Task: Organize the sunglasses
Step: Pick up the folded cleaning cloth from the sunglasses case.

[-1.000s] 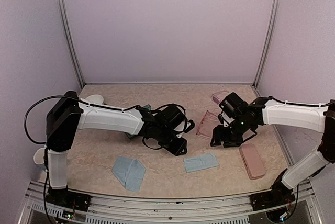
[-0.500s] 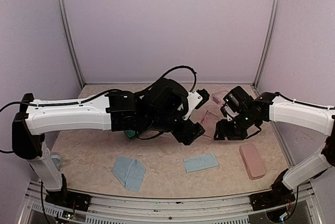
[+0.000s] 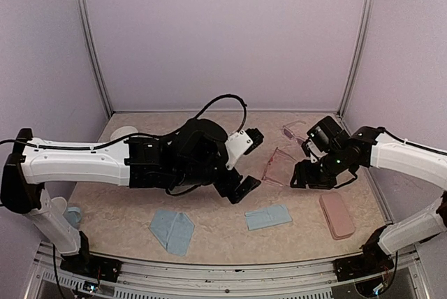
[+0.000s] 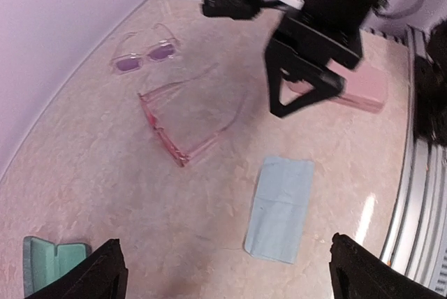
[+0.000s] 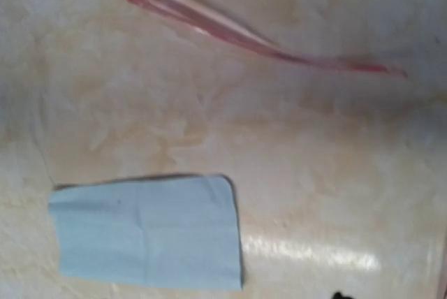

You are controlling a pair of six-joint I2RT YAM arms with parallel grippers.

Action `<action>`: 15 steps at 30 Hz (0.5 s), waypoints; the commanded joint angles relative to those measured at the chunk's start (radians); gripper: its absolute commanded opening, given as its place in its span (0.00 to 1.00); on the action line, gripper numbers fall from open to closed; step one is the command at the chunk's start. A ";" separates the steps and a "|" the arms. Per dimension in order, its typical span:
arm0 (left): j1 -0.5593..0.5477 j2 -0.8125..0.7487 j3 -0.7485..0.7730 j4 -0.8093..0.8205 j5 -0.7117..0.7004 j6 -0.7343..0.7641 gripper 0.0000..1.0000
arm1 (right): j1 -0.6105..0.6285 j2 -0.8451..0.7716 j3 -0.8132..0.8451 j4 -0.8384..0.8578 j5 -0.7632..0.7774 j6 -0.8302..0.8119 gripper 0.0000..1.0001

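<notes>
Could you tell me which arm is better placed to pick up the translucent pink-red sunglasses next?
Probably the left. The left gripper is wide open, with the thin translucent pink-red sunglasses lying squarely ahead in its wrist view. The right gripper hovers beside their arm tips, catching them only at its view's edge.

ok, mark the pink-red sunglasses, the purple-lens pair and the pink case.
pink-red sunglasses [image 4: 162, 133], left wrist view, on the front frame.
purple-lens pair [image 4: 162, 52], left wrist view, on one lens.
pink case [image 3: 337, 215], top external view, middle of its top.
</notes>
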 commanded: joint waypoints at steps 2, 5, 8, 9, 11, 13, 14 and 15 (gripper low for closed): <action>-0.058 -0.043 -0.121 0.131 0.156 0.253 0.96 | -0.009 -0.075 -0.076 0.003 -0.025 0.066 0.66; -0.061 -0.008 -0.145 0.143 0.222 0.315 0.92 | -0.009 -0.111 -0.101 0.003 -0.024 0.084 0.66; -0.070 0.063 -0.133 0.129 0.243 0.372 0.89 | -0.009 -0.144 -0.121 -0.005 -0.021 0.094 0.66; -0.073 0.090 -0.119 0.118 0.249 0.395 0.85 | -0.009 -0.152 -0.126 -0.007 -0.021 0.099 0.66; -0.076 0.141 -0.084 0.093 0.263 0.426 0.81 | -0.009 -0.172 -0.138 -0.013 -0.020 0.105 0.66; -0.076 0.188 -0.060 0.074 0.280 0.439 0.75 | -0.009 -0.186 -0.144 -0.017 -0.015 0.111 0.65; -0.075 0.208 -0.058 0.072 0.284 0.446 0.73 | -0.009 -0.190 -0.145 -0.021 -0.010 0.116 0.66; -0.075 0.225 -0.057 0.070 0.284 0.456 0.70 | -0.009 -0.193 -0.144 -0.026 -0.006 0.120 0.66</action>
